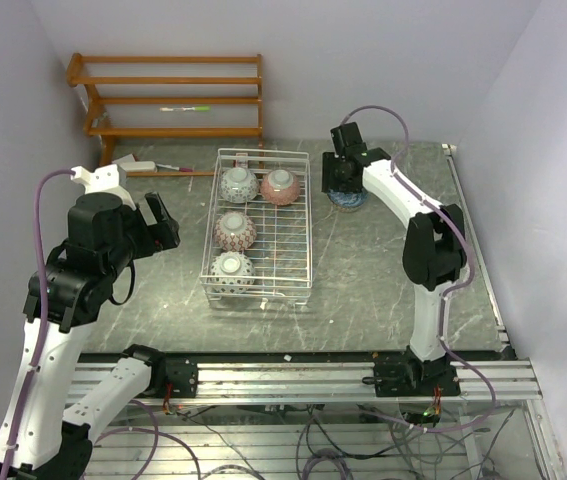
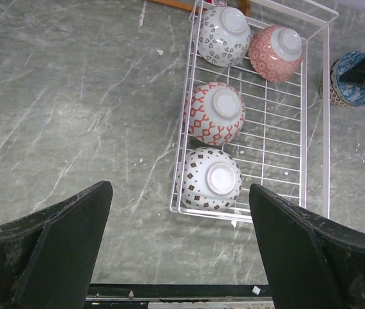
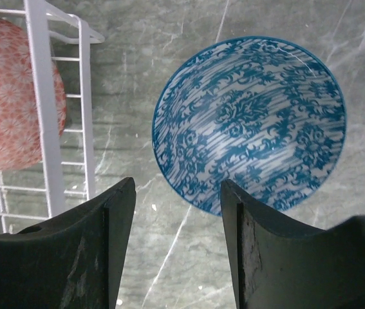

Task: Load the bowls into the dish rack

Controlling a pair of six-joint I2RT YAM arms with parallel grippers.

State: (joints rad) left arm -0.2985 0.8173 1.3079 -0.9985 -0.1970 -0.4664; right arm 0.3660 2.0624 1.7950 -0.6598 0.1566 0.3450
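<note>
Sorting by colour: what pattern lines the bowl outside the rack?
Bowl: blue floral on white; right wrist view.

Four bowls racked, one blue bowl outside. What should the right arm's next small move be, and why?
Probably lower the right gripper to straddle the near rim of the blue bowl: the jaws stand open above it, and the bowl sits upright beside the dish rack.

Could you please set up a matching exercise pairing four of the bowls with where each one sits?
1. blue patterned ceramic bowl
2. pink flowered ceramic bowl
3. red lattice-patterned ceramic bowl
4. white ceramic bowl with dark diamonds

A. near end of the white wire dish rack
B. upright on the grey marbled table, outside the rack
C. rack's far right corner
D. middle of the rack, left side

Pairs: 1-B, 2-C, 3-D, 4-A.
</note>
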